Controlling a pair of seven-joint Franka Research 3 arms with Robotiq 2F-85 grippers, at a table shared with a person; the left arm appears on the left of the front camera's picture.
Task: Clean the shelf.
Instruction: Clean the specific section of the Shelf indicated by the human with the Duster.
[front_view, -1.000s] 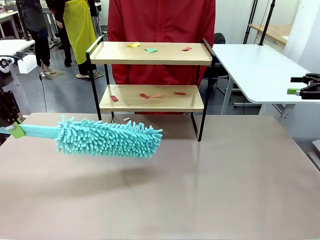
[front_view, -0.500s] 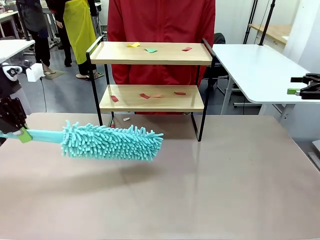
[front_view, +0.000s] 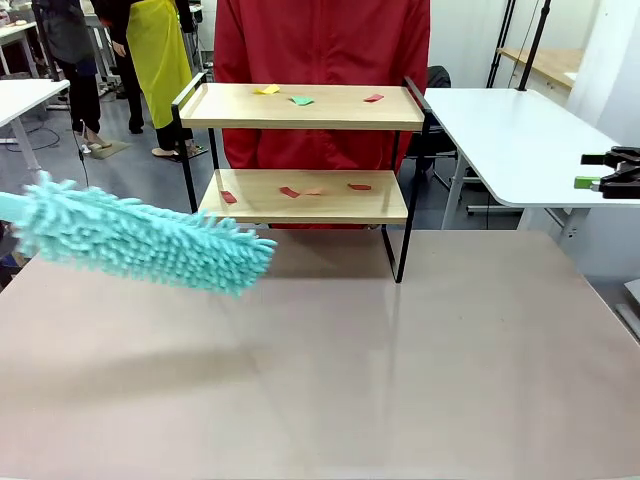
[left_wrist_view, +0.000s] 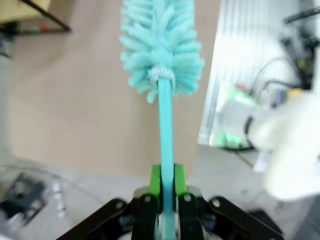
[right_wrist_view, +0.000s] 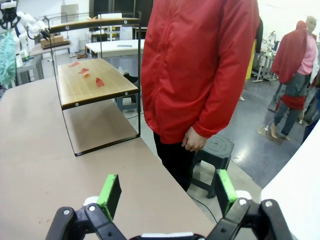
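Swung leftward and tipped up since a moment ago, the teal duster (front_view: 140, 240) now hangs over the left edge of the brown surface (front_view: 400, 380). At the far side stands a person in red (front_view: 320, 40), with the 2-tier shelf (front_view: 300, 208) just in front, well apart from the duster. Off to one side, the left hand (left_wrist_view: 166, 177) is clamped on the duster's handle; the right hand (right_wrist_view: 168, 192) gapes wide, holding nothing. Coloured scraps (front_view: 300, 100) dot both boards

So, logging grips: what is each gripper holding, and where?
The left gripper clamps the fluffy teal microfibre duster by its slim handle; the right gripper is open, empty.
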